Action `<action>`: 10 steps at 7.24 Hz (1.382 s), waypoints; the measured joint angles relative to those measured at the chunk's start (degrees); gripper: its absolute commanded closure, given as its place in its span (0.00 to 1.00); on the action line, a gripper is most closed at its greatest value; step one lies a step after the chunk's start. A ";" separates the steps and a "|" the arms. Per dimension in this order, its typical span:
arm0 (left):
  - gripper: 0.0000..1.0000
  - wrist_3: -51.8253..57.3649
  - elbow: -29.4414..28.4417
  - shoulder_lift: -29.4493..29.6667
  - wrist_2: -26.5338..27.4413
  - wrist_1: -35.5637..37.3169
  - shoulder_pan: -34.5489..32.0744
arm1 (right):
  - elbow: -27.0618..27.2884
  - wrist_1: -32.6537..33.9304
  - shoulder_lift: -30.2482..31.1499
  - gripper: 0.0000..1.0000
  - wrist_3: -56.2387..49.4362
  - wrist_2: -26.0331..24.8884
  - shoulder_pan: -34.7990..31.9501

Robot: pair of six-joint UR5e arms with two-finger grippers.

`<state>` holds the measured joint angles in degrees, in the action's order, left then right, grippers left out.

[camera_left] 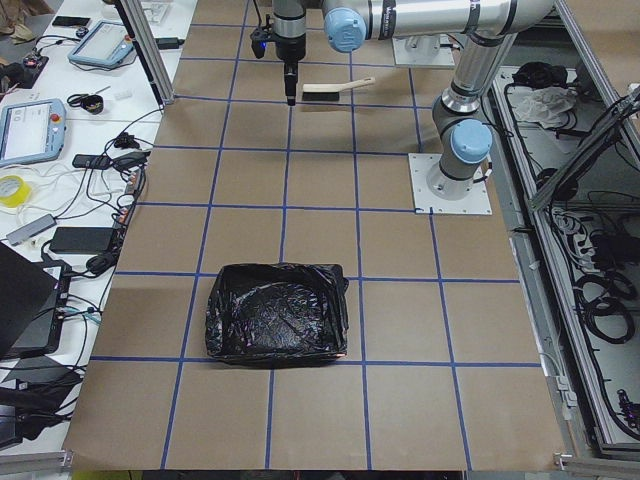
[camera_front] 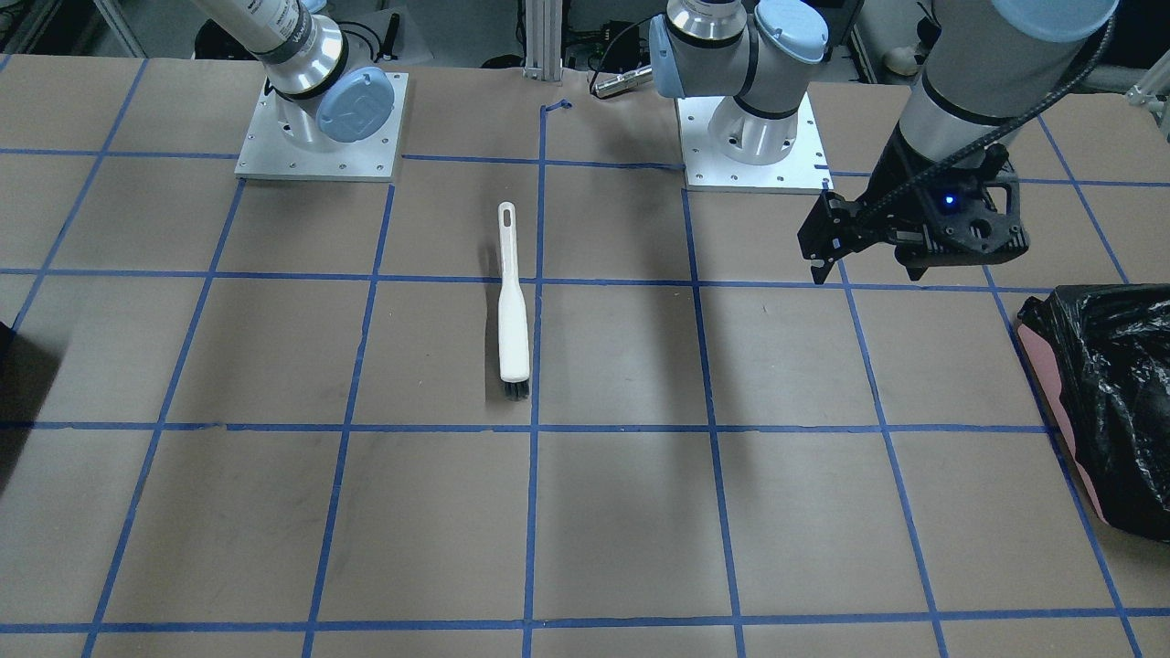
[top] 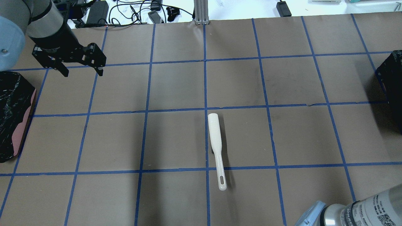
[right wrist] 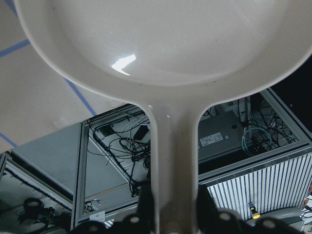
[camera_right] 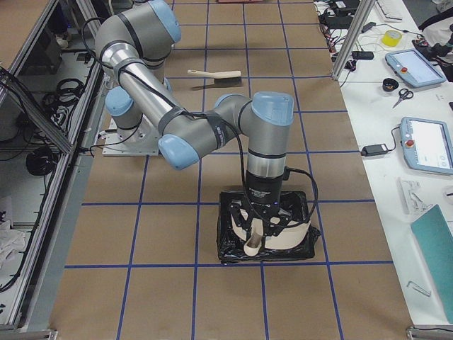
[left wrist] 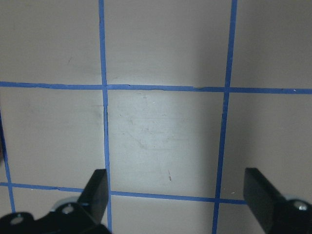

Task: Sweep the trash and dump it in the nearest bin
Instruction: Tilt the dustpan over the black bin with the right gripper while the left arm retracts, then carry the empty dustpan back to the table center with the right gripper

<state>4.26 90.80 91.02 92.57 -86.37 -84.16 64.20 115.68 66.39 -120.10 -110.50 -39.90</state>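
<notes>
1. The right gripper (right wrist: 173, 207) is clamped on the handle of a cream dustpan (right wrist: 170, 39). Its dark fingers press on either side of the handle at the bottom of the right wrist view.
2. In the exterior right view, lower centre, that pan hangs over the black-lined bin (camera_right: 228, 235). It is most likely held there so its load slides into the bin.
3. No trash shows in any view. The pan's visible surface is bare, so the trash has probably dropped into the bin, though the bin's inside is hidden.
4. The left gripper (top: 83, 73) hovers at the upper left of the overhead view with its jaws spread wide and nothing between them. It is well apart from the dumping, likely parked out of the way.
5. The white hand brush (top: 216, 147) lies flat near the centre of the taped table (top: 176, 88), with no gripper touching it. Sweeping looks finished.
6. A pink-sided bin (top: 15, 125) sits at the left edge of the overhead view, just below the left gripper and unused.
</notes>
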 measured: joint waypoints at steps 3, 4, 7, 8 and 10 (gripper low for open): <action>0.00 -0.68 1.22 -1.61 -2.02 -0.73 -0.67 | 0.85 -12.68 2.25 1.00 23.17 5.46 -9.29; 0.00 -0.73 1.55 -1.84 -1.56 -0.78 -0.83 | 2.30 -14.21 2.52 1.00 30.36 6.36 -13.39; 0.00 -0.74 1.81 -1.65 -0.76 -0.58 -0.92 | 5.55 -14.93 2.65 1.00 50.90 9.56 -24.89; 0.00 -0.74 1.83 -1.47 -0.73 -0.42 -0.92 | 6.29 -14.97 2.63 1.00 59.50 9.99 -29.56; 0.00 -0.71 1.83 -1.18 -0.74 -0.14 -0.92 | 7.86 -15.19 2.47 1.00 78.56 10.92 -39.51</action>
<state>3.55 92.64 89.84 91.82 -86.50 -85.08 72.05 100.48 68.85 -41.54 -99.58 -79.41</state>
